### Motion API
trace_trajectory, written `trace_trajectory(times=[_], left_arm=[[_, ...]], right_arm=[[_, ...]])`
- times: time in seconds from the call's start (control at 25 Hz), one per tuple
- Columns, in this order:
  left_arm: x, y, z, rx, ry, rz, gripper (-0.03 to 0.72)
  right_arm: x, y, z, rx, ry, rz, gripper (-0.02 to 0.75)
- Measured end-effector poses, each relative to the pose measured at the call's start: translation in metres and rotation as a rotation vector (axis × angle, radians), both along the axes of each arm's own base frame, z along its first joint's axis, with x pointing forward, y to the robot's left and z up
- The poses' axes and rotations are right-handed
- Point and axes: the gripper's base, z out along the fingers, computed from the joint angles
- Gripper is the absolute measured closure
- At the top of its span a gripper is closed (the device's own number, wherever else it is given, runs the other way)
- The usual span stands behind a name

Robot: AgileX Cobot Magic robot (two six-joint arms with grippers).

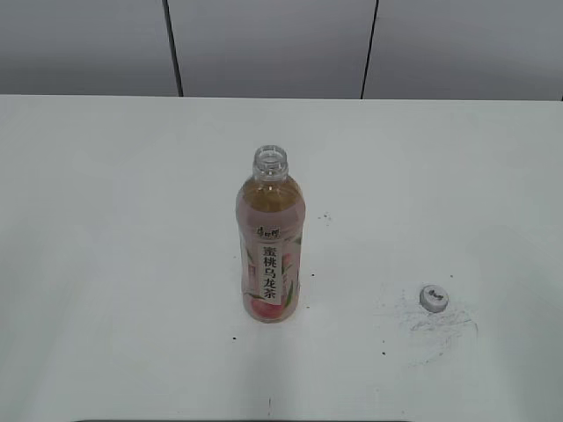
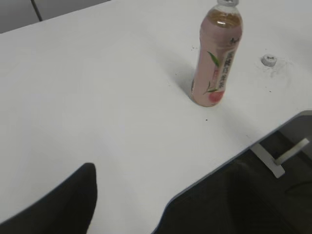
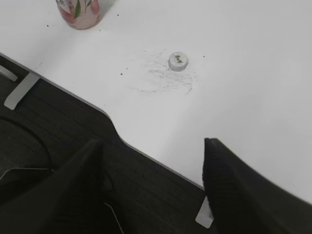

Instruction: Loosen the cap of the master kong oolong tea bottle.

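A plain lab or test room, not a home. A bare white table (image 1: 106, 264), scuffed with grey pencil-like marks (image 1: 435, 330), stands against grey wall panels (image 1: 264, 44) split by dark vertical seams. Below the table edge lies dark flooring (image 3: 58, 141). No household furnishings show.

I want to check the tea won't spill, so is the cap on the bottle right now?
No, the bottle stands upright with its neck open, and the cap lies apart from it on the white table.
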Motion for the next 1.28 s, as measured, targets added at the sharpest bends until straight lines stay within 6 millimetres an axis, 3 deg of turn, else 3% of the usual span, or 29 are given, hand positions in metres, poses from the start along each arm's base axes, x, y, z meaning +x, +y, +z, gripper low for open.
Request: trace_trajectory(times=[0.4,1.28], left_arm=[[-0.025,0.008,0.000,-0.038,-0.144,0.432,0.198],[-0.025,0.008,0.000,-0.038,-0.143,0.441,0.231]], right_arm=[[-0.029,-0.008,0.002,0.055,-0.212,-0.294,0.255],[-0.029,-0.007,0.001,0.059,-0.213,-0.301,0.255]])
